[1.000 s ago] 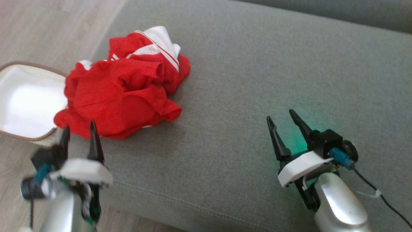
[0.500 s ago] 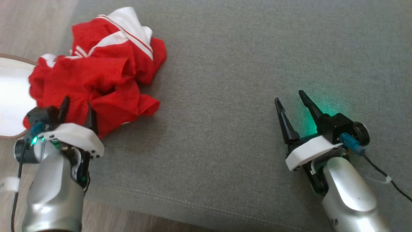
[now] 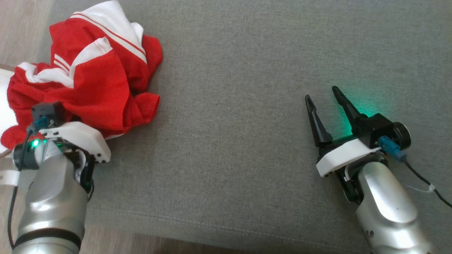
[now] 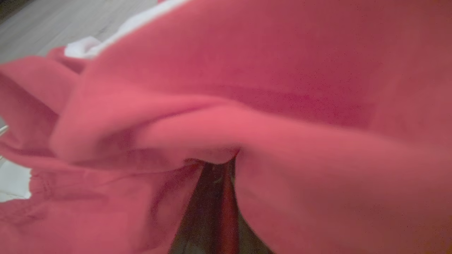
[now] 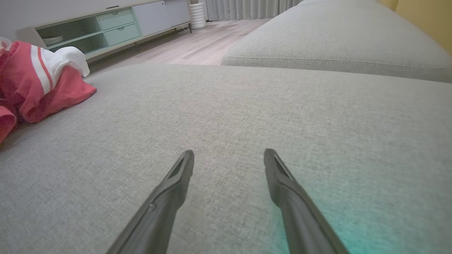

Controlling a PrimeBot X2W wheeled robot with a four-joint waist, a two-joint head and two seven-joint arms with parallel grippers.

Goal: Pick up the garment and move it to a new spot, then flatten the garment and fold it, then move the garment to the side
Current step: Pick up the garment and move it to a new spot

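The garment (image 3: 95, 81) is a crumpled red piece with white stripes, lying at the far left of the grey sofa cushion (image 3: 229, 141). My left gripper (image 4: 216, 169) is pushed into its near edge; the fingers stand together with a fold of red cloth pinched between them. In the head view its fingers are buried under the cloth and only the white housing (image 3: 76, 139) shows. My right gripper (image 3: 322, 92) hovers open over bare cushion far to the right, holding nothing. The right wrist view shows that gripper (image 5: 229, 152) too, with the garment (image 5: 42, 84) at the far left.
A white container (image 3: 4, 106) with a brown rim sits just left of the garment, off the cushion. Wooden floor (image 3: 21, 21) runs along the left. A second cushion (image 5: 335, 38) and a low cabinet (image 5: 106, 28) lie beyond.
The head camera has shifted. My left gripper has gone forward into the garment's near edge and shut on the cloth. The right gripper stays open but has moved a little.
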